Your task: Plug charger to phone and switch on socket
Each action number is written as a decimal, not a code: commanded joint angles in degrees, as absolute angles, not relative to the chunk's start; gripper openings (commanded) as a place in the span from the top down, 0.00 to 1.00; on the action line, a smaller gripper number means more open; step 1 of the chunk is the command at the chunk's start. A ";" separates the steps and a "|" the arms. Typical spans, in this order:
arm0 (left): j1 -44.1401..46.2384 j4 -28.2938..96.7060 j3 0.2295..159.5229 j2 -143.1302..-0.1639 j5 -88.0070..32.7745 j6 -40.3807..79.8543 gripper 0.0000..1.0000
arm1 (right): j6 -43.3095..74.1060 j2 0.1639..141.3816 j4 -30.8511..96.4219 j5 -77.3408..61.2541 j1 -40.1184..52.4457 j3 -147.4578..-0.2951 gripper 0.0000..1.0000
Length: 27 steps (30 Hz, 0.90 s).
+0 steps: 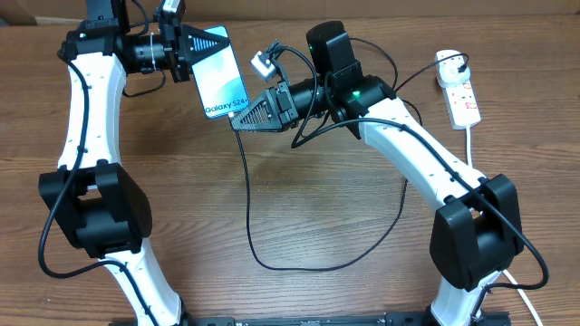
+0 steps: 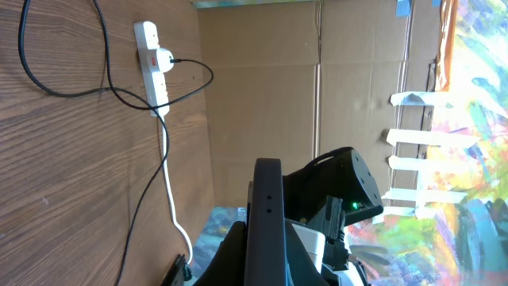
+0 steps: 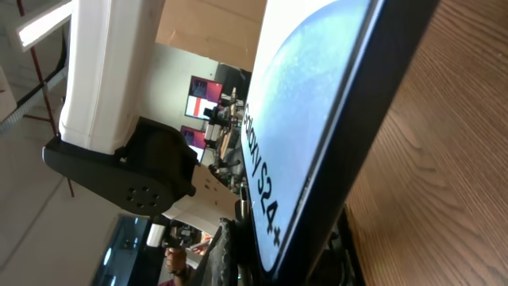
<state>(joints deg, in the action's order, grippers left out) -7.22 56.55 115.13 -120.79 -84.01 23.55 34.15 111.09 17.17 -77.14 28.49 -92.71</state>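
My left gripper (image 1: 193, 56) is shut on the top end of the phone (image 1: 223, 80) and holds it above the table, with its light blue "Galaxy S24+" screen facing up. In the left wrist view the phone (image 2: 266, 222) shows edge-on between the fingers. My right gripper (image 1: 241, 120) is closed at the phone's bottom edge, and the black charger cable (image 1: 299, 267) leaves its tip. In the right wrist view the phone (image 3: 309, 119) fills part of the frame and hides the connector. The white socket (image 1: 459, 89) lies at the far right and also shows in the left wrist view (image 2: 151, 67).
The black cable loops across the wooden table (image 1: 326, 199) and up to a plug (image 1: 450, 65) in the socket. A thick white cord (image 1: 471, 145) runs from the socket toward the front. Cardboard walls (image 2: 317, 95) stand behind the table.
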 commanded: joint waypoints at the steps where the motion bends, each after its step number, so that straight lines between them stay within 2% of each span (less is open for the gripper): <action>1: -6.35 56.93 116.40 -119.70 -86.46 21.80 0.96 | 34.65 111.26 16.80 -75.70 28.12 -92.95 0.96; 27: -6.42 56.64 116.40 -119.70 -86.43 21.82 0.96 | 33.87 111.33 18.55 -76.82 28.56 -91.53 0.96</action>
